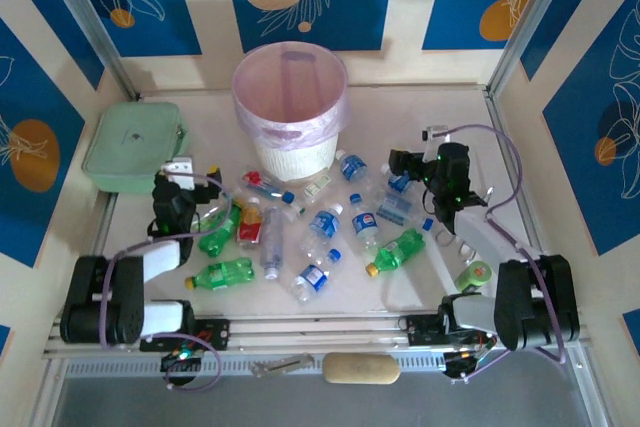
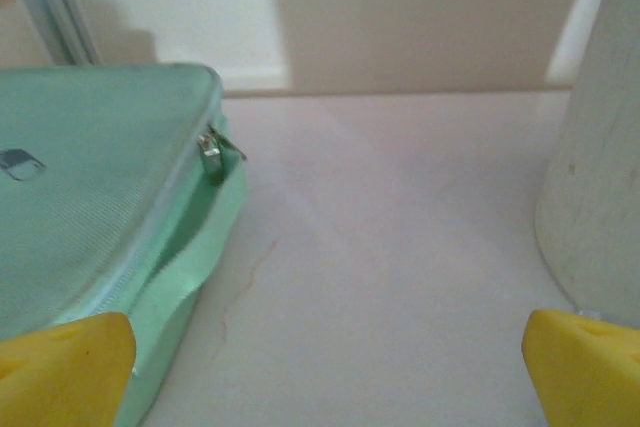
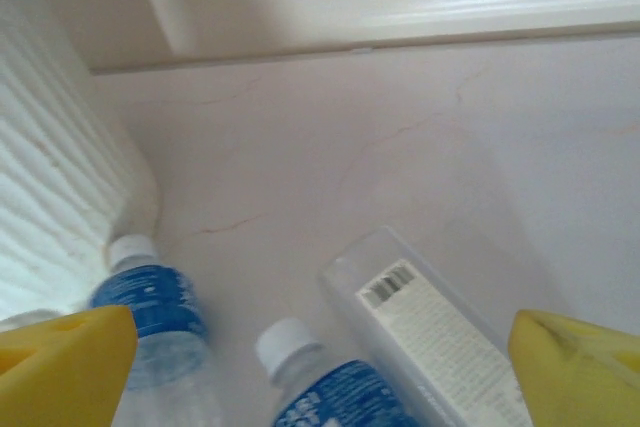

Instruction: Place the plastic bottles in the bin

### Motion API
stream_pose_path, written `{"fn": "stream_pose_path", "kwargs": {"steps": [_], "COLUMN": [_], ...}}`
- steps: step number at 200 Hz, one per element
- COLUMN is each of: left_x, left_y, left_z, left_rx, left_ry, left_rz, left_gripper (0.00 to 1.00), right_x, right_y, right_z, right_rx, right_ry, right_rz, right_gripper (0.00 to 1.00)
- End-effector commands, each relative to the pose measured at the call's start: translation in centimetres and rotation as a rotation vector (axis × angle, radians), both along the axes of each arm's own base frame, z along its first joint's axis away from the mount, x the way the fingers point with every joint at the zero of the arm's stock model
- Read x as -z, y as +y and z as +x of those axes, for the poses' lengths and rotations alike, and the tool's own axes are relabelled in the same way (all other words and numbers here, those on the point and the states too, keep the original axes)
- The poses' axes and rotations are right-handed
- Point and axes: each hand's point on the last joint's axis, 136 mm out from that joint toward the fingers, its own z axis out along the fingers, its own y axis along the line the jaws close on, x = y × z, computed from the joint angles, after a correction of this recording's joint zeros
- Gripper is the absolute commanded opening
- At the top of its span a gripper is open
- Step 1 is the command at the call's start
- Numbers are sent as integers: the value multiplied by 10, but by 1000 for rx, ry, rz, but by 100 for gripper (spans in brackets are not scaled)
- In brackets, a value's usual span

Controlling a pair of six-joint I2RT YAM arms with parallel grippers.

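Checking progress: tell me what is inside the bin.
Inside the bin only its pink liner shows; the near wall hides the lowest part of the interior.

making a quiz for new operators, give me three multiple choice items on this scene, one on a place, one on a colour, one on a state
1. In the top view, on which side of the bin is the pale-green box? A) left B) right C) in front
2. What colour is the bin's liner? A) black B) pink C) yellow
3. How is the right gripper? A) shut on a bottle B) shut on nothing C) open

Answers: 1 A, the box lies far left and the bin mid-back. 2 B, pink plastic folds over the white rim. 3 C, its yellow fingers stand wide apart over lying bottles.
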Motion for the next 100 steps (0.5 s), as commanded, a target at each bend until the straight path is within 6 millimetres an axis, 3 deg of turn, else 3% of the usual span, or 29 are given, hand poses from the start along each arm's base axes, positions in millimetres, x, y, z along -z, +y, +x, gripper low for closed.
{"fn": "stream_pose_path", "kwargs": {"steps": [1,21,38,100], "left_x": [-23,-36,-33,0], "left_y": [4,-8,-18,-48], "left_z": [-2,3,4,-25], "left_rx": [-58,-17,4,50], "left_ry": [-5,43,142,349], "left_rz": [-96,-211,-317,-612], "left_gripper": [99,99,99,99], "right_x": [19,13,10,29], "right_y": [23,48,64,107], "right_z": [-27,-38,-50,-86], "right_rx": [-65,-170,-252,-446], "right_ry": [205,302,395,753], "right_rz": [-23,-10,9,52], "right_gripper": [97,97,94,84]}}
